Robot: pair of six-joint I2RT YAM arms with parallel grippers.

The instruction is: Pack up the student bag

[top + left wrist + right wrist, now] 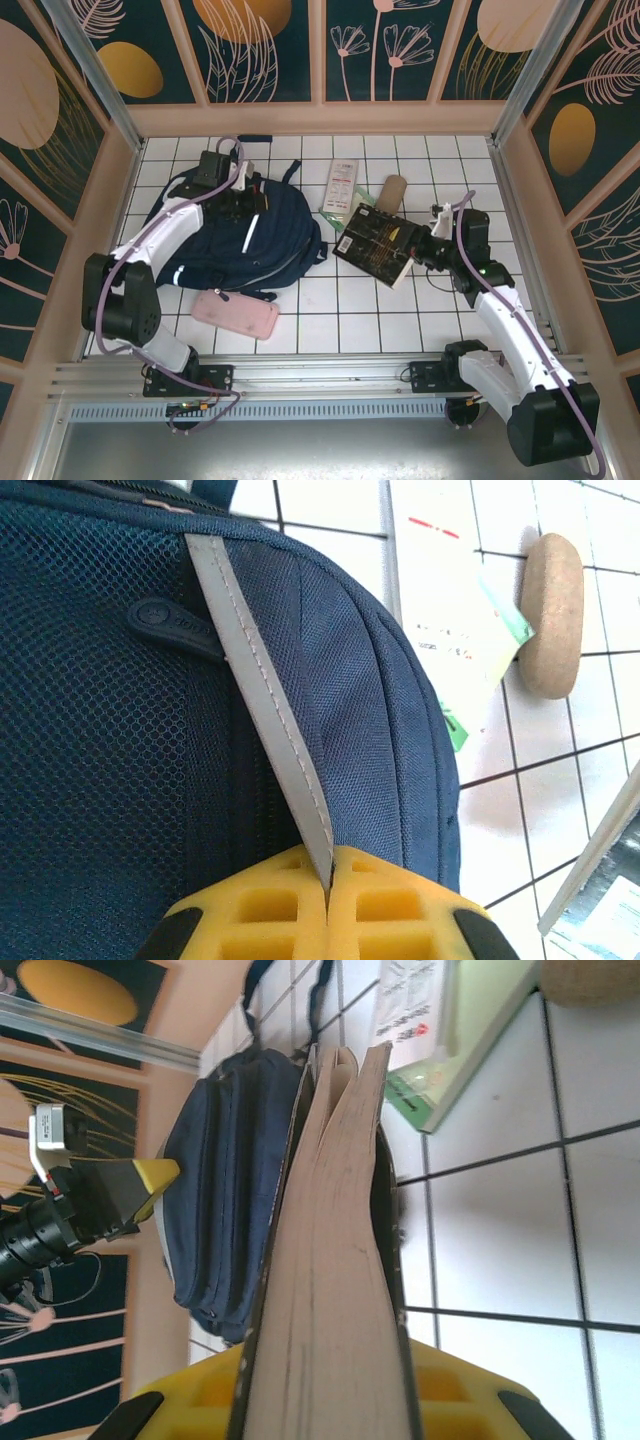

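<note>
The student bag (235, 240) is a big navy backpack lying flat on the left of the tiled table. My left gripper (244, 203) rests on its top and is shut on the bag's white reflective stripe (262, 675), which runs into the closed yellow jaws (330, 878). My right gripper (420, 250) is shut on a thick black-covered book (375, 245), held at its right edge just right of the bag. In the right wrist view the book's page edge (330, 1260) fills the space between the jaws, with the bag (220, 1190) behind it.
A pink pouch (235, 313) lies in front of the bag. A white packet (340, 185), a green-edged booklet (440, 1060) and a cork-coloured roll (392, 193) sit behind the book. Wooden walls enclose the table.
</note>
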